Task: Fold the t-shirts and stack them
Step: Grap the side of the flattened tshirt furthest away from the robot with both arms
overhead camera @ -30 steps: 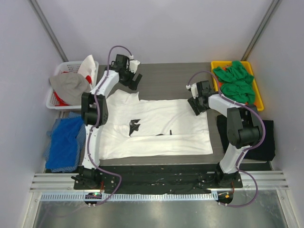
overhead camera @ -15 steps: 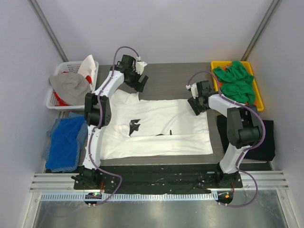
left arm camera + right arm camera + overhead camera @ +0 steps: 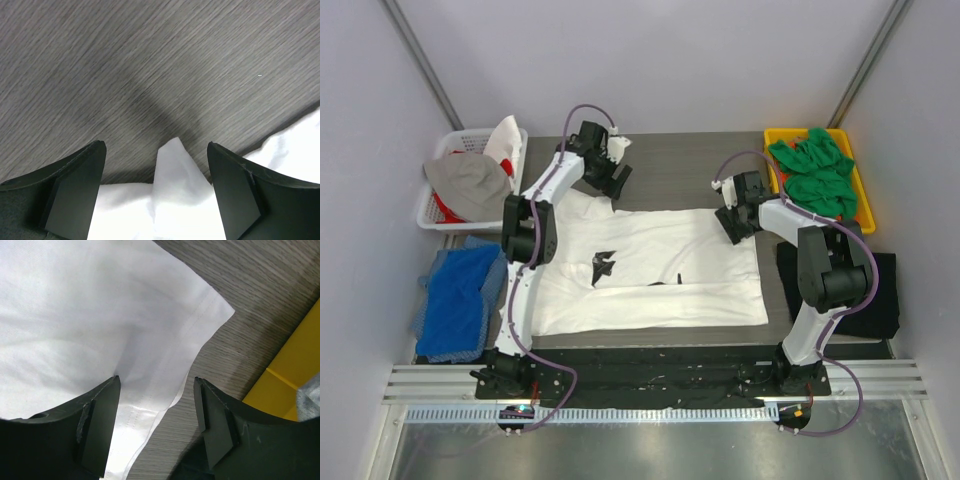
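A white t-shirt [image 3: 660, 265] with a small black print lies spread flat on the dark table [image 3: 670, 165]. My left gripper [image 3: 612, 182] hangs over its far left sleeve. In the left wrist view that gripper [image 3: 156, 146] is open, and a raised peak of white cloth [image 3: 175, 172] stands between the fingers without being pinched. My right gripper [image 3: 730, 225] is at the shirt's far right corner. It [image 3: 156, 379] is open astride the hemmed edge [image 3: 192, 327], with the left finger on the cloth. Green t-shirts [image 3: 815, 170] fill a yellow bin. A black t-shirt [image 3: 865, 290] lies at the right.
The yellow bin [image 3: 775, 135] stands at the back right, close to my right arm. A white basket [image 3: 445, 150] with grey and red cloth sits at the back left. A blue cloth [image 3: 460, 295] lies at the table's left edge.
My left gripper has moved right and nearer, from above the bare table down to the shirt's far left sleeve. Its jaws have narrowed slightly. The right arm and the shirt have not moved.
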### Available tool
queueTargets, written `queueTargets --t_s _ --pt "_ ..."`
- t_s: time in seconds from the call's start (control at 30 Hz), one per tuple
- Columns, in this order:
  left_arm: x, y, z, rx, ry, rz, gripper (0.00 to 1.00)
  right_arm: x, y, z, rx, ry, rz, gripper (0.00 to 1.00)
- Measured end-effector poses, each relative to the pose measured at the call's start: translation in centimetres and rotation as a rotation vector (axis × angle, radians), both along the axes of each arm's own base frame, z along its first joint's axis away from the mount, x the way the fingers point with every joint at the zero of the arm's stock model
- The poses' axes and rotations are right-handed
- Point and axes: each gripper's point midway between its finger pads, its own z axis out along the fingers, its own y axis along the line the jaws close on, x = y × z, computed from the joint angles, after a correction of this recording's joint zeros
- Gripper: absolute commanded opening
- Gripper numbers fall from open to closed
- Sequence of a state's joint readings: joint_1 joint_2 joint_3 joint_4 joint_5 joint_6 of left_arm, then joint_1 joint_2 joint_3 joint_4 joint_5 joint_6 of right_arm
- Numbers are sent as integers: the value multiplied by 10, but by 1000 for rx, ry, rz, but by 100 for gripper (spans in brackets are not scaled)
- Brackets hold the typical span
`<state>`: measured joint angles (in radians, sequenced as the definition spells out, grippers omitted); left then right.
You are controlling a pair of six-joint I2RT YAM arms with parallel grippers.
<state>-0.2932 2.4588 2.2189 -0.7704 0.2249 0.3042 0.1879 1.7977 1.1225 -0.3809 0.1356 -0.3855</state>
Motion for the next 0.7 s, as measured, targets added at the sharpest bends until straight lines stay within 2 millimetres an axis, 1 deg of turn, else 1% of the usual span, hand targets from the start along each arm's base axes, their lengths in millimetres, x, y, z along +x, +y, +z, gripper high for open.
queueTargets --t_s 0.17,0.37,0.5,0.6,0.63,0.7 --pt "-1 2 -10 20 13 -8 80 0 0 0 0 0 0 66" --pt "-1 5 -18 38 22 -6 73 -1 0 1 1 -2 0 65" --pt "0 5 -16 38 19 -6 72 0 0 5 2 -12 -1 65" --pt "2 4 -13 35 9 -5 66 1 -1 9 0 -24 -4 64" --pt "3 4 -12 34 6 -6 63 1 -2 11 -5 -29 -7 64" --pt "5 4 -11 32 2 -5 61 3 -4 14 -13 -37 -15 62"
